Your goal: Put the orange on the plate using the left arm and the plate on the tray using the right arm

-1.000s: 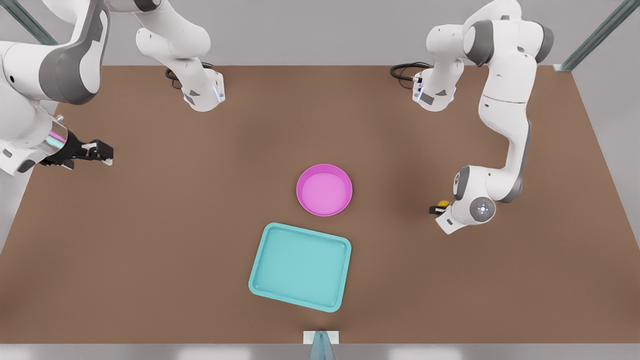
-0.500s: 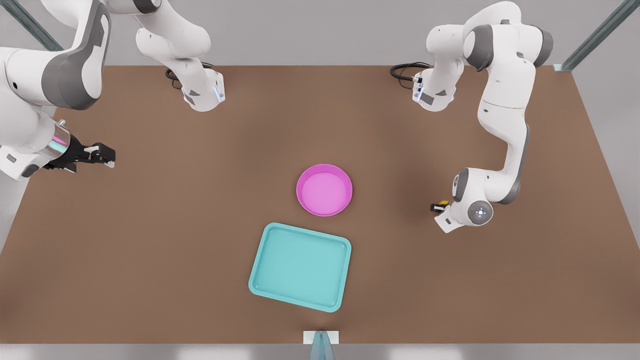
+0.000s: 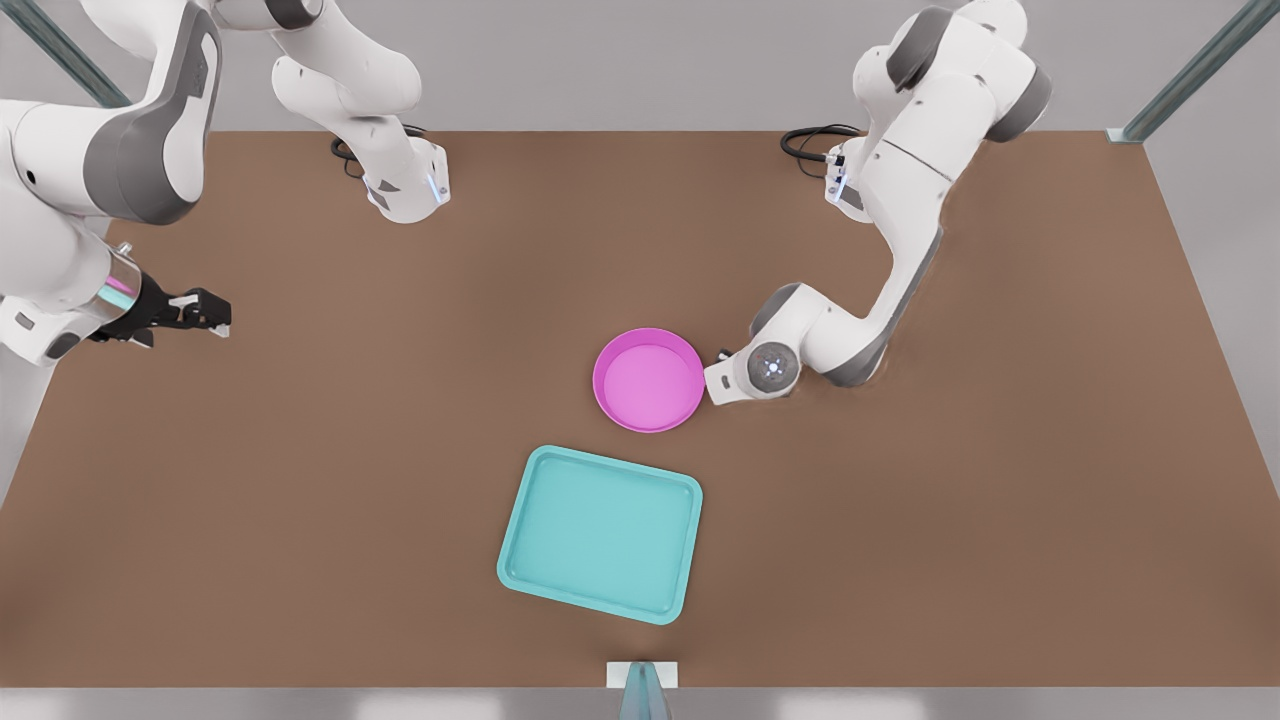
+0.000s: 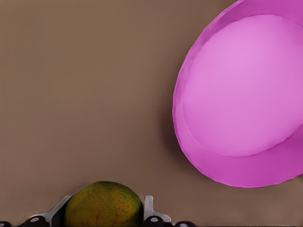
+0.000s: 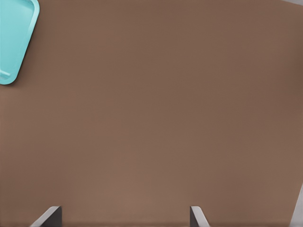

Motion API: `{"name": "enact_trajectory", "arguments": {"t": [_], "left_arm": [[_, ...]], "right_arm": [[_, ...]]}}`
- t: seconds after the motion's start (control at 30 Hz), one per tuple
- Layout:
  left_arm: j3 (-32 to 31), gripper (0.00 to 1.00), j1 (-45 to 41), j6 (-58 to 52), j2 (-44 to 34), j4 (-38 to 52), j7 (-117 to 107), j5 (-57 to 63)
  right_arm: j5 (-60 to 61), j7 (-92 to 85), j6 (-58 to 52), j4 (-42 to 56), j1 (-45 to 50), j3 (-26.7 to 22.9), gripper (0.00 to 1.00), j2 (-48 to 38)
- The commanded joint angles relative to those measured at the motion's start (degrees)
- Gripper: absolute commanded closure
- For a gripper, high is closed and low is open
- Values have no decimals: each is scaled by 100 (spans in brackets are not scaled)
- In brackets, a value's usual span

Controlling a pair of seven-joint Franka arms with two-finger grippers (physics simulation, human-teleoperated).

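The plate (image 3: pixel 649 380) and the tray (image 3: pixel 600 533) both sit bare mid-tabletop, while the left gripper (image 4: pixel 104 218), bent low beside the plate's rim, clamps the orange (image 4: pixel 104 204), and the right gripper (image 3: pixel 205 310) waits near the tabletop's edge, fingers apparently apart.

Table (image 3: pixel 300 500): matt brown, faintly grainy, no gloss. Plate (image 3: pixel 649 380): smooth magenta, plastic-looking, soft sheen. Tray (image 3: pixel 600 533): smooth teal, same plastic look. Orange (image 4: pixel 104 206): dull, finely pitted rind. Arm shells: smooth white plastic, grey joints; polished metal ring on the wrist at the frame's left.
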Motion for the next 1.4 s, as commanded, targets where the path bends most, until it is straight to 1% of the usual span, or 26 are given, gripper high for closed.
{"name": "enact_trajectory", "arguments": {"t": [0.0,0.03,0.1,0.17,0.2,0.23,0.27,0.3,0.33,0.37,0.4,0.43,0.47,0.5,0.57,0.6,0.63,0.67,0.7,0.73,0.77,0.87,1.0,1.13,1.23,1.37], "left_arm": [[-105,23,-436,-601,358,483,-3707,-85],[-105,23,-621,-601,719,1054,-4023,-85],[-105,23,-911,-609,1176,1845,-4445,-94],[-96,23,-1148,-618,1264,2013,-4665,-76],[-87,15,-1236,-618,1264,2013,-4665,-41],[-52,0,-1227,-618,1273,2004,-4639,3],[-35,0,-1219,-627,1264,1995,-4621,12],[97,0,-1183,-916,1177,2013,-4543,12],[413,0,-938,-1917,659,2022,-3885,-120],[457,0,-148,-2946,-132,2048,-3269,-427],[571,0,477,-3799,-652,2680,-2785,-357],[1230,0,557,-4476,-661,3489,-2144,-401],[1678,0,548,-4740,-713,3841,-1581,-401],[2074,0,548,-4758,-924,3929,-1220,-401],[2478,0,557,-4697,-1231,3929,-650,-401],[2444,0,864,-3942,-1670,3456,-201,-401],[2286,0,1198,-3431,-2215,2648,527,-375],[2259,0,1278,-2809,-2663,2076,1056,-384],[2259,0,1278,-2334,-2787,1847,1056,-436],[2286,0,1347,-2394,-2796,1837,1074,-392],[2286,0,1409,-2710,-2665,1995,1022,-375],[2321,0,1401,-2886,-2603,2048,977,-366],[2373,0,1409,-2824,-2515,2057,960,-357],[2382,0,1409,-2851,-2506,2048,960,-349],[2382,0,1409,-2877,-2506,2039,960,-348],[2453,0,1401,-2886,-2515,2039,968,-348]], "right_arm": [[3,-37,3,3,-2,-3,0,-4],[3,-37,3,3,-2,-3,0,-4],[3,-37,3,3,6,-3,0,5],[3,-37,-6,-6,-2,-3,0,14],[3,-37,-6,-6,6,5,0,84],[152,-46,-76,-207,15,5,0,163],[521,-11,-85,-419,41,5,0,312],[1101,7,-217,-436,112,5,0,743],[1628,24,-164,-480,261,5,0,1068],[2121,340,143,-489,481,5,0,1297],[2323,1025,565,-542,744,216,0,1438],[2341,1597,1022,-735,1052,365,0,1455],[2437,1799,1549,-1051,1245,401,0,1447],[2649,2317,2375,-1473,1465,401,0,1446],[2999,3029,3254,-1869,1878,410,0,1639],[3316,3145,3474,-1860,1958,410,0,1877],[3413,3162,3642,-1799,1966,410,0,2114],[3580,3162,3834,-1737,2080,410,0,2307],[3659,3162,4010,-1728,2194,410,0,2439],[3712,3162,4143,-1720,2335,410,0,2554],[3853,3153,4143,-1641,2397,410,0,2659],[3888,3153,4389,-1553,2643,418,0,2905],[3888,3153,4398,-1350,2775,471,0,3239],[3853,3022,4538,-1350,2775,673,0,3345],[3844,1897,4450,-1377,2775,700,0,3345],[3844,1448,4433,-1412,2784,805,0,3450]]}}
